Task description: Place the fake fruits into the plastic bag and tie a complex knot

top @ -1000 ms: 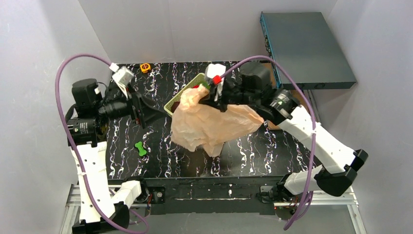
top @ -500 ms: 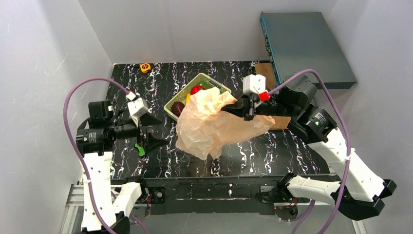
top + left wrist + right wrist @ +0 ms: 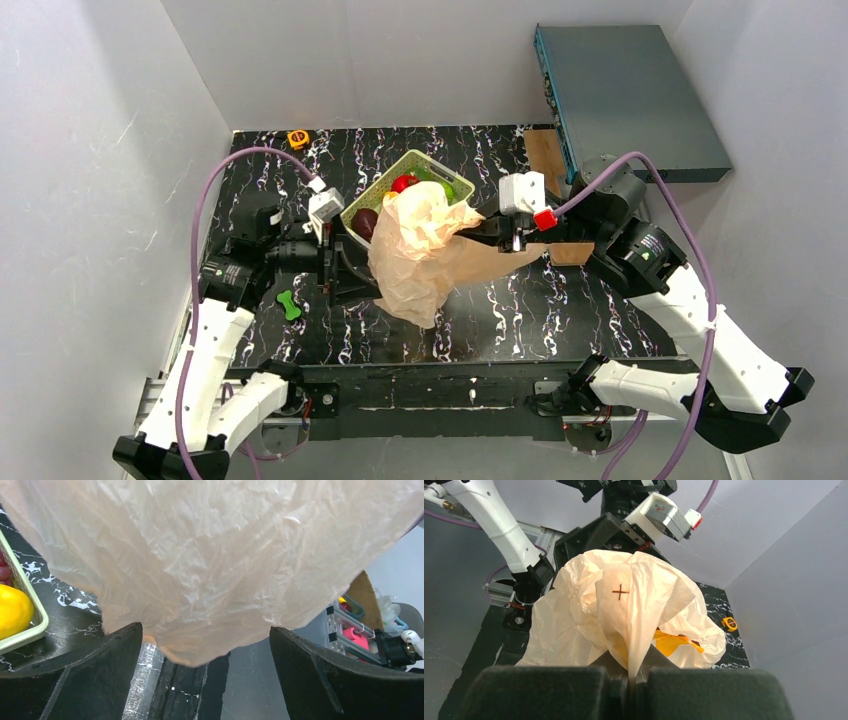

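The peach-tan plastic bag (image 3: 425, 255) hangs crumpled above the table, in front of the light green basket (image 3: 412, 158). My right gripper (image 3: 478, 228) is shut on a fold of the bag's top (image 3: 631, 672) and holds it up. My left gripper (image 3: 352, 272) is open at the bag's lower left side. In the left wrist view the bag (image 3: 225, 565) hangs just above the gap between the wide-apart fingers (image 3: 75, 680). In the basket lie a red apple (image 3: 404, 183), a dark plum (image 3: 366, 222), a green lime (image 3: 447, 187) and a yellow fruit (image 3: 12, 611). No knot shows.
A green bone-shaped toy (image 3: 289, 303) lies on the table left of the left gripper. A yellow tape measure (image 3: 298, 138) sits at the back left edge. A grey box (image 3: 625, 100) and a cardboard piece (image 3: 545, 150) are at the back right.
My left arm has swung right and its open gripper now reaches the bag's lower left side. My right gripper drew the bag to the right, uncovering more of the fruits.
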You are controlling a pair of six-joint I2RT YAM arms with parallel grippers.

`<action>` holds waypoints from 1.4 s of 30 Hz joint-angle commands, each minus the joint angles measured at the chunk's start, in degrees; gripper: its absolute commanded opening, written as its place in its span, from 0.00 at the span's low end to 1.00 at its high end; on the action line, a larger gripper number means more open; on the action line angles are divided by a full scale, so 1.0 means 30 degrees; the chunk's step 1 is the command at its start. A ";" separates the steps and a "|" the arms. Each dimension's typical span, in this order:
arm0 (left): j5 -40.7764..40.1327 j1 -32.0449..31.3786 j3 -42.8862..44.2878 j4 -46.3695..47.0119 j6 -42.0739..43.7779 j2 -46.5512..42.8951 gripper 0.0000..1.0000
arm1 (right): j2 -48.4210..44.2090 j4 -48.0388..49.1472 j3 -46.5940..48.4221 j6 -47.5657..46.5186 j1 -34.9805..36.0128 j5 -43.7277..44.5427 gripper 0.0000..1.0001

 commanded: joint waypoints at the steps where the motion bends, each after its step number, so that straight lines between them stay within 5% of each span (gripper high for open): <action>1: -0.1782 -0.1551 -0.0765 0.4051 -0.2693 -0.0041 0.98 | -0.0359 0.1297 0.0097 0.0016 0.0469 -0.0589 0.01; 4: -0.1884 -0.2482 -0.0675 0.5142 -0.3645 0.0564 0.93 | -0.0438 0.1107 0.0182 -0.0004 0.0972 -0.0177 0.01; 6: -0.1394 -0.2861 -0.0377 0.5326 -0.4150 0.0880 0.72 | -0.0551 0.1064 0.0096 0.0040 0.1149 0.0305 0.01; 7: -0.1200 -0.2874 -0.0300 0.5407 -0.4535 0.0894 0.58 | -0.0667 0.0978 0.0062 -0.0001 0.1154 0.0680 0.01; 9: -0.1261 -0.2876 -0.0100 0.5157 -0.4906 0.0675 0.07 | -0.0892 0.0491 -0.0076 -0.0173 0.1152 0.1557 0.01; 10: -0.1663 -0.2865 0.0119 0.4500 -0.4619 0.0414 0.00 | -0.1094 0.0104 -0.0113 -0.0281 0.1129 0.2096 0.01; 16: -0.3126 -0.1266 0.0778 0.0320 -0.2928 -0.1183 0.00 | -0.2961 -0.2311 -0.0930 -0.0627 0.0387 0.4855 0.01; 25: -0.0611 0.7607 0.0251 -0.3060 -0.0234 -0.0210 0.00 | -0.4081 -0.4522 -0.0488 -0.0129 -0.2008 0.6370 0.01; 29: 0.0232 0.7926 0.1326 -0.3266 0.1236 0.1087 0.00 | -0.3967 -0.4745 -0.0162 0.0814 -0.2609 0.5828 0.01; 38: 0.1679 0.7275 0.4193 -0.2909 -0.0598 0.1863 0.00 | -0.1823 -0.4650 -0.0472 0.4574 -0.3378 0.6682 0.01; 39: 0.1440 0.7134 0.4479 -0.2797 -0.0799 0.1837 0.00 | -0.1620 -0.4966 -0.0679 0.4572 -0.3432 0.6699 0.12; 42: 0.0832 0.6891 0.5287 -0.2372 -0.1357 0.1830 0.00 | -0.1634 -0.5815 -0.1427 0.4014 -0.3506 0.5908 0.91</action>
